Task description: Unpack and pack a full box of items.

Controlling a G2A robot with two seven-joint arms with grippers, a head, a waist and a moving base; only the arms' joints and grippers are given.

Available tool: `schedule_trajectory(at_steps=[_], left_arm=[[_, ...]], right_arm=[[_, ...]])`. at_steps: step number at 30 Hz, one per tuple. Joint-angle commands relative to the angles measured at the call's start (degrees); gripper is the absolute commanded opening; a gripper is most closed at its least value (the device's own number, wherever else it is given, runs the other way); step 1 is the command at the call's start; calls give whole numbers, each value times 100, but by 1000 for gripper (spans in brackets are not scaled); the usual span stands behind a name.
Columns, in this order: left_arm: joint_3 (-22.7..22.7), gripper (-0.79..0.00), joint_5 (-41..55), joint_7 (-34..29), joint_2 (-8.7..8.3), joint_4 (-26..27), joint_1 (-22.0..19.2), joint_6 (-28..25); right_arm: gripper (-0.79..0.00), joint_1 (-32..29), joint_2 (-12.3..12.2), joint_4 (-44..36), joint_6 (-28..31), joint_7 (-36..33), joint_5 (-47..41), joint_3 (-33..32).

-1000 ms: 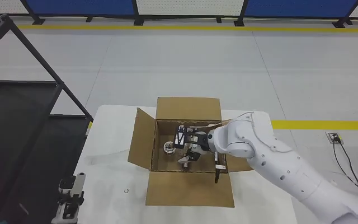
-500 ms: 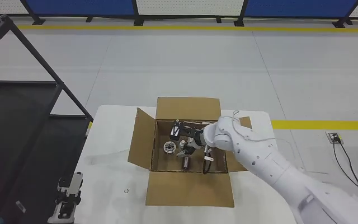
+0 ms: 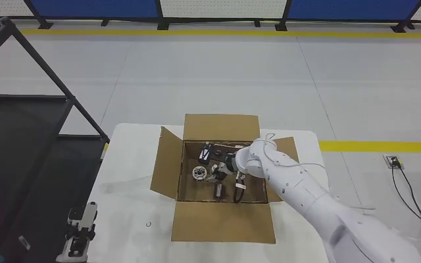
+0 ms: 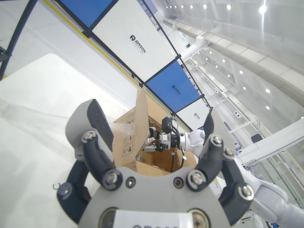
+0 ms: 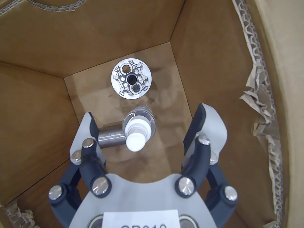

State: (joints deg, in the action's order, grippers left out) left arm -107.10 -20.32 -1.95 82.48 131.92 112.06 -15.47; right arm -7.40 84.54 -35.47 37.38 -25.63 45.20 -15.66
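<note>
Grey floor [image 3: 197,79] with yellow lines surrounds the white table [image 3: 125,197], where we see the open cardboard box [image 3: 223,227] with its flaps spread. Since a second ago the right arm has stretched lower and farther across the box. It has carried the right gripper [image 5: 145,113] from the middle toward the box's left wall. The left gripper [image 4: 152,107] has stayed near the table's near left corner (fingers wide apart, holding nothing). The right gripper's fingers are likewise spread and grip nothing. On the box floor a round metal disc [image 5: 130,81] lies flat just beyond its fingertips. A clear bottle [image 5: 139,129] with a white cap stands between the fingers, apart from both. A small metal cylinder [image 5: 111,138] lies beside the bottle, by one finger.
</note>
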Motion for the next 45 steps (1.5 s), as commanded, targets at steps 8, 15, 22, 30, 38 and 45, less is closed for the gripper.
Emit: schedule_trajectory(at_steps=[8, 15, 22, 30, 38, 45], left_arm=[[0, 0, 0, 0, 0, 0, 0, 0], [0, 0, 0, 0, 0, 0, 0, 0], [0, 0, 0, 0, 0, 0, 0, 0], [0, 0, 0, 0, 0, 0, 0, 0], [0, 0, 0, 0, 0, 0, 0, 0], [0, 0, 0, 0, 0, 0, 0, 0]], right_arm=[[-496, 3, 234, 498, 200, -75, 49, -57], [-736, 1, 336, 796, 425, 88, 73, -154], [-785, 39, 312, 893, 628, 441, 185, -302], [-785, -26, 71, 485, 755, 784, 440, -540], [-785, -343, -502, -691, 569, 791, 772, -1081], [-785, -1102, -1221, -2488, 325, 89, 923, -2029]])
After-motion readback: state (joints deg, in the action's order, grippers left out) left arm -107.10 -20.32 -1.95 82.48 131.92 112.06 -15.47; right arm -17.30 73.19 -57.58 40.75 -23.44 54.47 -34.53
